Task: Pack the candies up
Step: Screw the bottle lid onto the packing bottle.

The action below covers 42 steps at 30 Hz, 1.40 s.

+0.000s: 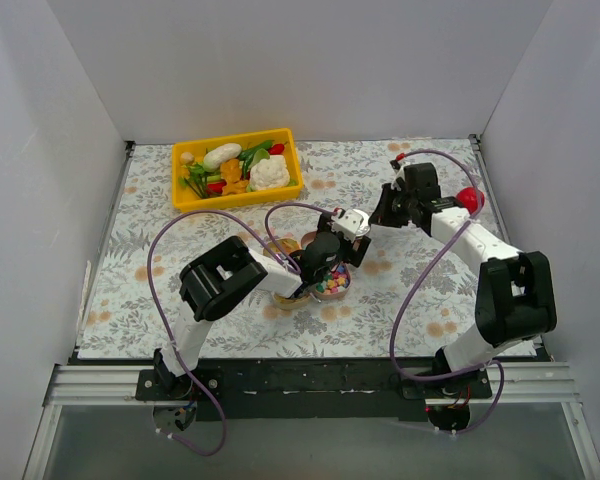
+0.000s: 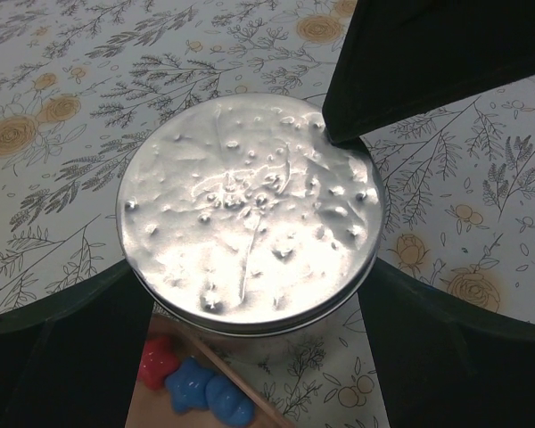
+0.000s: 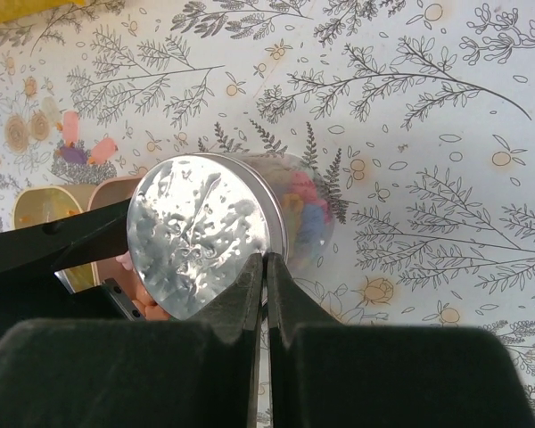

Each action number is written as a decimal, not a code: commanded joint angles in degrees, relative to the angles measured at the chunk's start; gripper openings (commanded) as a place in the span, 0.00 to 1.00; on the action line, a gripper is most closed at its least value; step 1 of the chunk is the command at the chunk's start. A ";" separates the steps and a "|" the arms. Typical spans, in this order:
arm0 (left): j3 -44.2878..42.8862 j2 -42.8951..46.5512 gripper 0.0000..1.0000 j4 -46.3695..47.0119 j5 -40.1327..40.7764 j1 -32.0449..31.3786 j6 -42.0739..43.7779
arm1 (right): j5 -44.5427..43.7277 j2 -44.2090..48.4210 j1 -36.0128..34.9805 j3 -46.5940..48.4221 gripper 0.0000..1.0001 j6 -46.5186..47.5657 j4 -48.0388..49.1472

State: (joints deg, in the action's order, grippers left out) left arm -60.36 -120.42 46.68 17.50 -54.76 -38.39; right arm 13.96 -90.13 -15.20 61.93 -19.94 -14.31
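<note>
The candies (image 1: pixel 330 284) fill the bottom of a clear jar (image 3: pixel 308 209); pink and blue ones show through the glass (image 2: pixel 196 392). A dented silver lid (image 2: pixel 250 205) covers the jar's mouth. My right gripper (image 3: pixel 266 260) is shut on the lid's rim (image 3: pixel 272 241), reaching in from the right (image 1: pixel 365 225). My left gripper (image 2: pixel 254 343) has its fingers (image 2: pixel 62 357) spread wide and pressed against both sides of the jar below the lid, holding it near the table's middle (image 1: pixel 325 258). A few loose candies (image 3: pixel 85 147) lie on the cloth.
A yellow tray (image 1: pixel 238 197) of toy vegetables stands at the back left. Four plastic bowls (image 1: pixel 286 297) (image 1: pixel 285 245) sit just left and in front of the jar. A red ball (image 1: pixel 469 198) rests by the right arm at the right edge.
</note>
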 commanded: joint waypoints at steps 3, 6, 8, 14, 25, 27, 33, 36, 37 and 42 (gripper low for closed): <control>1.47 -2.71 0.84 -9.59 -6.33 -1.49 0.69 | 13.29 0.21 -8.44 -6.12 0.01 -6.68 -7.84; 1.47 -2.80 0.84 -9.59 -6.34 -1.49 0.69 | 13.82 1.18 -8.70 -7.70 0.01 -7.39 -7.41; 1.38 -2.89 0.85 -9.50 -6.42 -1.49 0.69 | 14.34 1.62 -8.88 -8.58 0.01 -7.92 -7.14; 1.38 -2.80 0.84 -9.41 -6.42 -1.49 0.60 | 15.14 3.12 -9.67 -10.60 0.01 -8.79 -6.26; 2.35 -1.75 0.86 -9.50 -5.19 -1.49 -0.19 | 3.81 5.84 -8.53 -4.64 0.01 -9.24 -11.70; 2.61 -0.96 0.88 -9.94 -4.49 -1.49 -0.28 | 1.70 7.07 -7.04 -3.32 0.01 -9.06 -12.58; 1.39 1.76 0.98 -12.66 -2.91 -1.57 -0.11 | -0.33 9.70 -3.43 1.35 0.33 -7.92 -14.26; 1.38 3.26 0.98 -13.63 -2.73 -1.58 0.07 | -0.24 10.41 -2.29 3.45 0.47 -7.74 -15.39; 1.30 3.61 0.98 -13.80 -2.38 -1.58 0.07 | -0.16 10.58 -1.94 3.72 0.49 -7.74 -15.49; 1.38 6.95 0.98 -14.42 -1.94 -1.49 0.33 | 1.68 11.73 0.87 4.86 0.59 -8.09 -15.31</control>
State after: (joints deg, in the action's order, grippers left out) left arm -59.75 -117.91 39.97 15.00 -56.07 -37.30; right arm 13.50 -80.29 -16.19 63.81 -28.08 -29.08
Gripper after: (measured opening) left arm 0.981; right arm 0.565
